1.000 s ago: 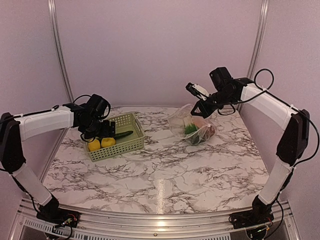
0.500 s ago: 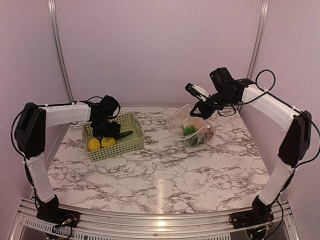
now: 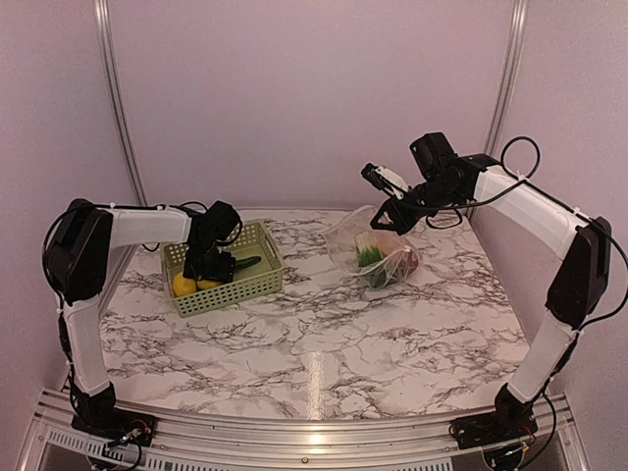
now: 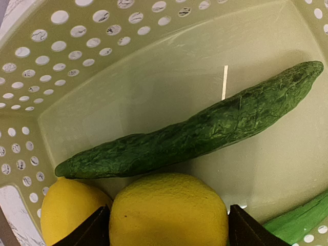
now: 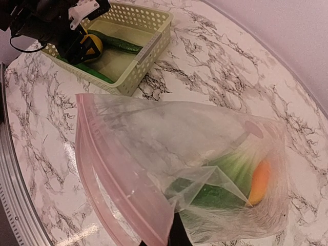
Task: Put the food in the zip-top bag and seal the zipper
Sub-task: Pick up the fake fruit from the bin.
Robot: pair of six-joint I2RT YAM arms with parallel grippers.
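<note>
My left gripper is down in the light green basket, and its fingers press both sides of a yellow lemon. A second lemon lies just left of it, and a dark green cucumber lies behind them. From above, the left gripper sits over the lemons in the basket. My right gripper is shut on the mouth edge of the zip-top bag and holds it up. The pink zipper hangs apart. Inside are bok choy, an orange fruit and a dark green piece.
A green stalk lies along the basket's near wall. The marble table spreads in front of both arms. Purple walls close in the back and the sides. The bag rests at the back right, the basket at the back left.
The left arm has swung right and down into the basket, and its jaws have narrowed onto the lemon. The right gripper and the bag have barely moved.
</note>
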